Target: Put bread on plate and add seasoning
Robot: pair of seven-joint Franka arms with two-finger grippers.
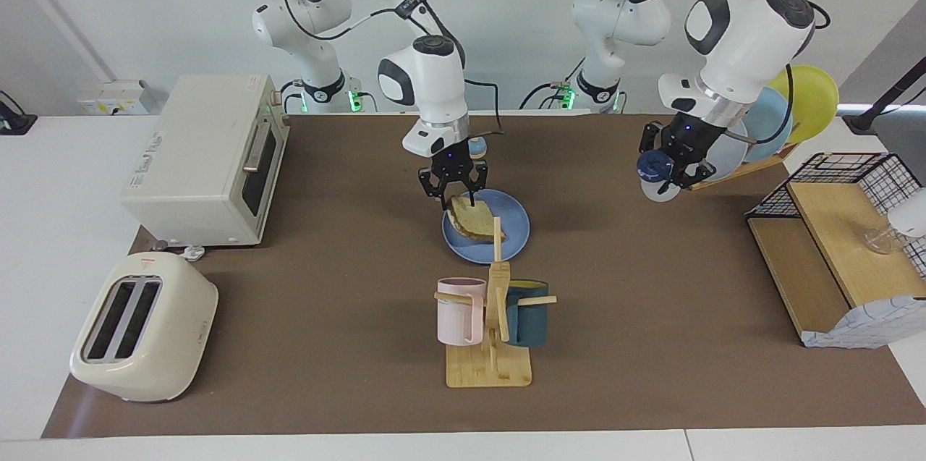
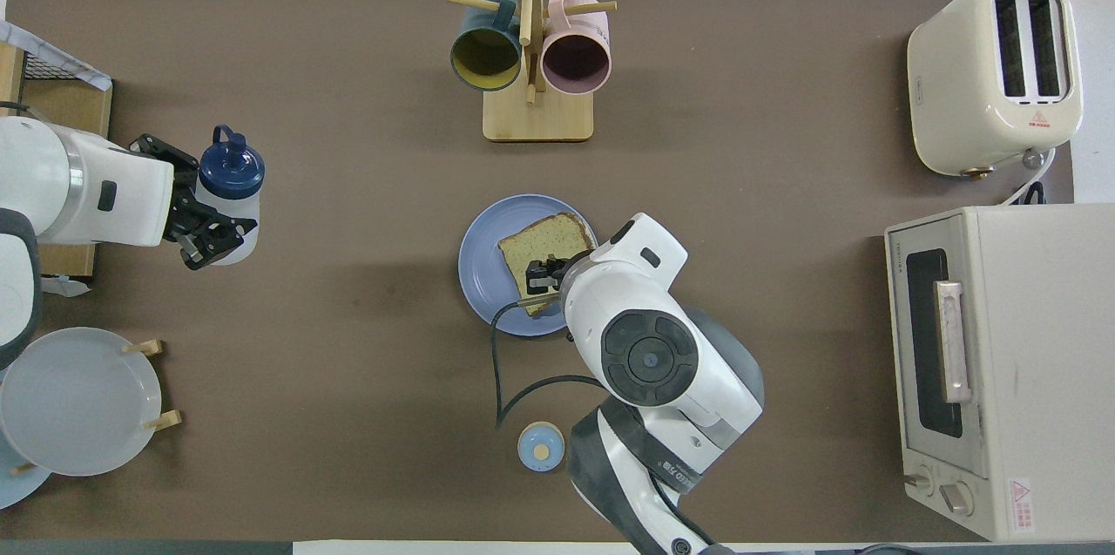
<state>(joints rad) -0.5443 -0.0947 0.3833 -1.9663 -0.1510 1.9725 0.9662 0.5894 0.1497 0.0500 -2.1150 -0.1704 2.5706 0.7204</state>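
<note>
Bread [image 1: 474, 217]: we see it flat on the plate [image 1: 515, 238], mid-desk.
Right claw [image 1: 454, 195]: we see fingers spread over the bread's edge, gripping nothing.
Left claw [image 1: 676, 161]: clamped round the seasoning [image 1: 655, 173], raised above bare desk [image 1: 325, 287].

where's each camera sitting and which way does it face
Facing view: high across the table, looking at the robots; both arms show in large part, the right gripper over the bread on the plate, the left gripper holding the seasoning bottle.
Overhead view: above the robots' end, looking steeply down; wrists and grippers show.
Shared: plate, bread, bottle, mug rack.
</note>
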